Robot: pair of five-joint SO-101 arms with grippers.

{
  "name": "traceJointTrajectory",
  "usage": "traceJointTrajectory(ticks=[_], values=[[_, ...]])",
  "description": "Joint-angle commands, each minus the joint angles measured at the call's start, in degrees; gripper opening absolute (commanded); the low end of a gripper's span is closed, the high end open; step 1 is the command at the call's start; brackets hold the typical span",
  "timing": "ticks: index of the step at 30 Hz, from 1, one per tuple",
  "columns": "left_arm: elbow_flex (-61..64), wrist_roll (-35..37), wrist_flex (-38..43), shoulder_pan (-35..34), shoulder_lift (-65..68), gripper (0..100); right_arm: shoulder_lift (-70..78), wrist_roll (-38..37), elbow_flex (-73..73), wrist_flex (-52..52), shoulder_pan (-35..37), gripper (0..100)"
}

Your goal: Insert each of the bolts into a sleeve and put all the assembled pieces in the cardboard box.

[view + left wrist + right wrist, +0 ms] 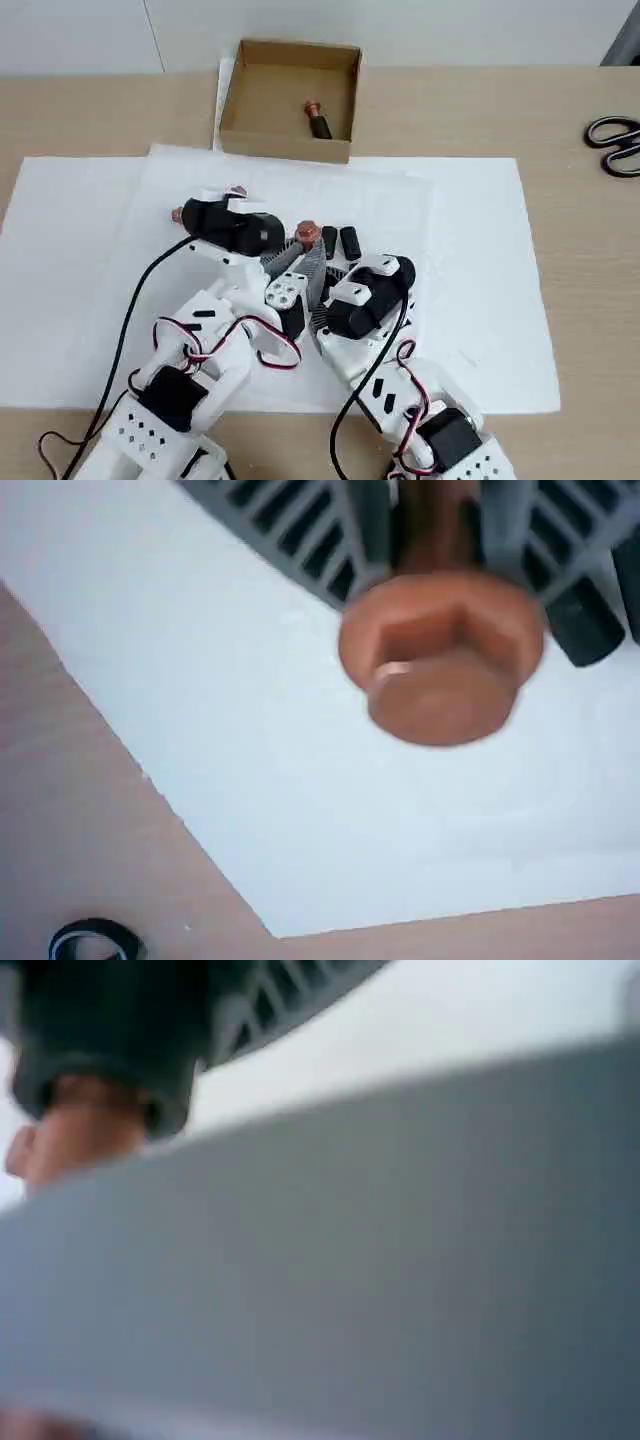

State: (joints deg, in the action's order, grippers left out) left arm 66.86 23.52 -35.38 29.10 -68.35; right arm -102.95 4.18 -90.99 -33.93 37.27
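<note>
High view gives me one assembled piece (318, 120) lying inside the cardboard box (235, 110), two loose sleeves (340, 241) and two spare bolts (177, 214) on the paper (480, 300). My left hand (435, 530) pinches one copper bolt (440, 660). I cannot tell the right hand's (318, 290) state.

Bright, even, diffuse light from above fills the high view. The white paper (480, 300) on the bench (570, 230) shows no glare and carries only faint, soft-edged shadows. The cardboard box (285, 146) is mildly shaded inside. In the left wrist view the bolt (440, 660) is blurred, with one small highlight. In the right wrist view a grey band (350, 1260) and the sleeve (100, 1030) are badly out of focus.
</note>
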Motion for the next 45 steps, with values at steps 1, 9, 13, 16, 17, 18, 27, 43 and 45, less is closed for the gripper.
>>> traceJointTrajectory(ticks=[1,9,13,16,17,18,27,43,45], values=[[-0.2,0.1,-0.8,-0.2,-0.4,1,-1.0,-0.4,0.9,1.6,0.0,0.5],[-0.5,-2.1,-7.0,0.0,-0.4,1,-1.0,-0.4,0.7,1.6,0.0,0.5],[-0.5,-5.5,-7.8,1.2,-0.4,1,-1.0,-0.4,0.6,1.6,0.0,0.5],[-0.5,-5.7,-7.8,1.2,-0.4,1,-1.0,-0.4,0.5,1.6,0.0,0.5],[-0.5,-5.7,-8.0,1.2,-0.4,2,-1.0,-0.4,0.5,1.6,0.0,0.5],[-0.7,-5.9,-9.0,1.2,-0.4,4,-1.0,-0.4,0.5,1.6,0.0,0.5],[-13.0,-12.7,-25.9,0.9,-0.4,16,-1.0,-0.4,0.5,1.6,0.0,0.5],[-22.6,-28.1,-45.3,-18.6,-10.1,16,-0.9,-0.6,0.4,1.0,-1.1,0.5],[-22.5,-30.4,-49.4,-24.4,-12.5,16,-0.9,-0.7,0.4,1.0,-2.9,0.5]])
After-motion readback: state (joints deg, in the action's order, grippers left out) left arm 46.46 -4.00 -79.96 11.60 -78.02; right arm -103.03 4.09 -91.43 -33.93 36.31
